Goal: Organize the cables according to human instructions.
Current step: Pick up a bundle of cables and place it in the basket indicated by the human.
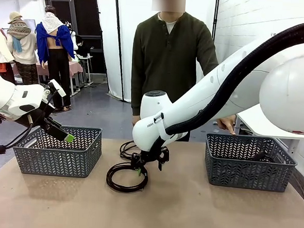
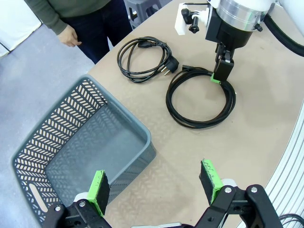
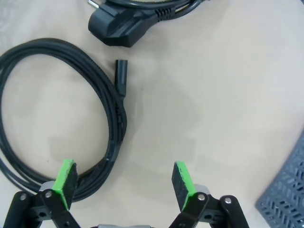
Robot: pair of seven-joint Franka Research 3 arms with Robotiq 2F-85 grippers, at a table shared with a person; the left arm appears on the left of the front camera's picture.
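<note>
In the right wrist view, the near coiled cable (image 3: 57,52) is cut off by the left edge, and the plugged cable (image 3: 121,26) by the top edge. In the front view, the plugged cable is partly hidden behind the right arm (image 1: 199,104). The left basket (image 2: 80,137) is cropped at the lower left of the left wrist view.
</note>
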